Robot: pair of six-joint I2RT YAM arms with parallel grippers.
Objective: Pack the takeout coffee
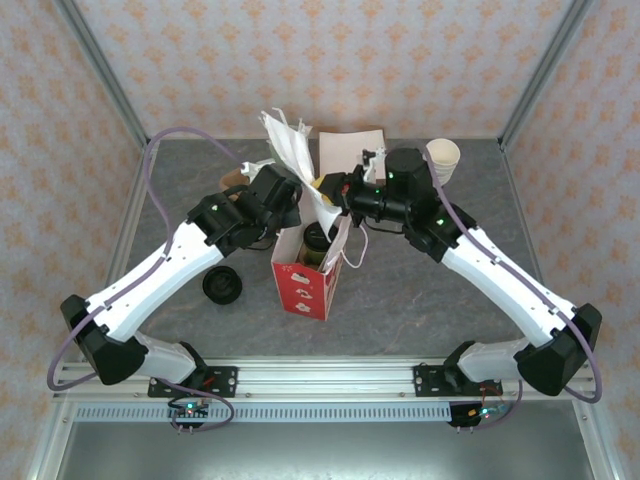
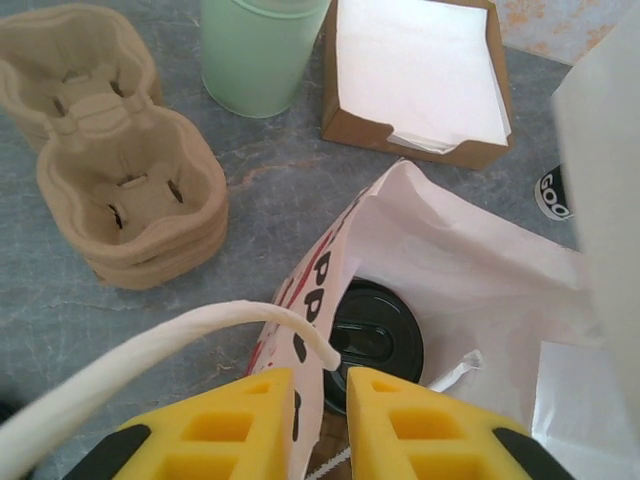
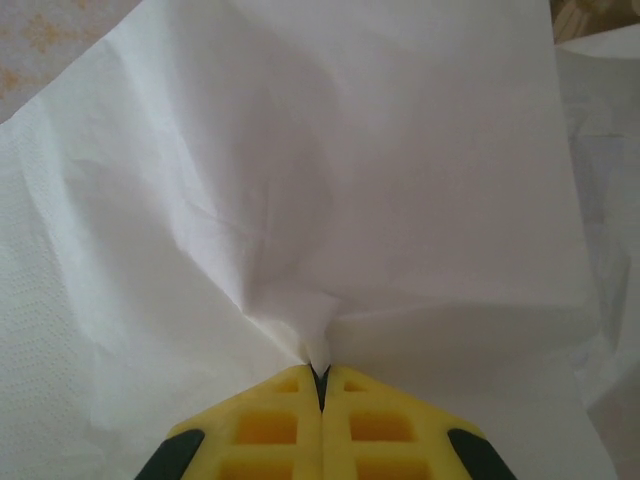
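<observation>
The takeout coffee stands inside the red-and-white paper bag at the table's middle. Its round black lid shows down in the bag's mouth. My left gripper sits at the bag's left rim, open by a narrow gap. The printed wall lies against the left finger, and the twisted white handle arcs over it. In the top view that gripper is just left of the bag. My right gripper is shut on a pinch of a white napkin, holding it up over the bag.
A stack of moulded cup carriers lies left of the bag. Behind it are a pale mint cup and a brown box of napkins. A loose black lid lies at front left. Cream cups stand at back right.
</observation>
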